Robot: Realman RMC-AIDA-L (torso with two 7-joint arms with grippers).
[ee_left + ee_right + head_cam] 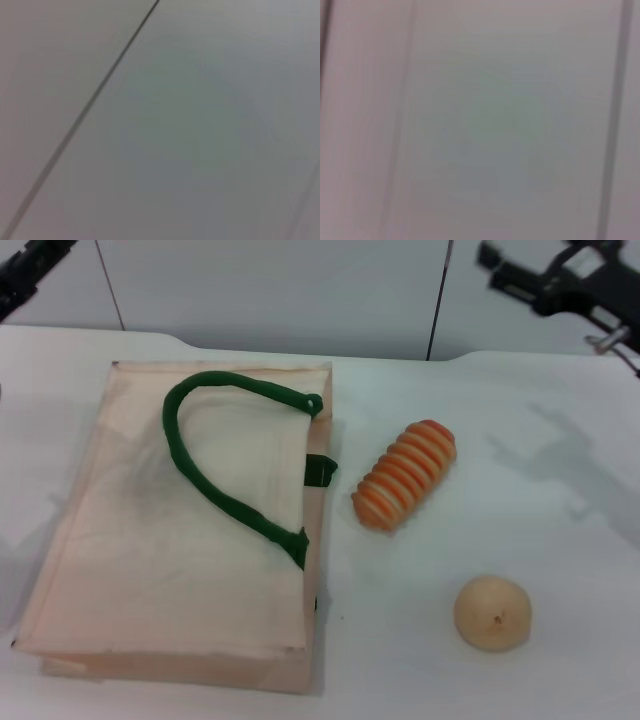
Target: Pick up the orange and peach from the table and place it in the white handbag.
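Cream fabric fills the left half of the head view: the large flat off-white tote bag (190, 540) with dark green strap handles (225, 465) lies on its side on the white table (560, 520), its mouth towards the right and pressed nearly flat. Neither the bright orange-red round orange nor the small pale pink peach shows anywhere on the table; they may already lie inside the bag, but no bulge gives them away, so I cannot tell.

Just beside the bag's right edge rests a ribbed orange-and-cream oblong piece (405, 475), and nearer the robot, well apart from it, sits a beige-tan round fruit (492, 613).

The right gripper (560, 280) hangs high at the far right corner, above the table; its jaws are spread wide. The left arm (30, 275) shows only as a dark edge at the far left corner, its gripper partly in view. Both wrist views show nothing but pale wall panels with dark seams.

The chief risk, as I judge it, is mistaken identity: either leftover piece could be taken for a task fruit and bagged. A second risk is the limp bag itself, since a slack, flattened mouth could let a round fruit roll back out.

The table is smooth, white and matte, with the arm's soft shadow (565, 465) on it; behind it stand grey-white wall panels (270, 290).
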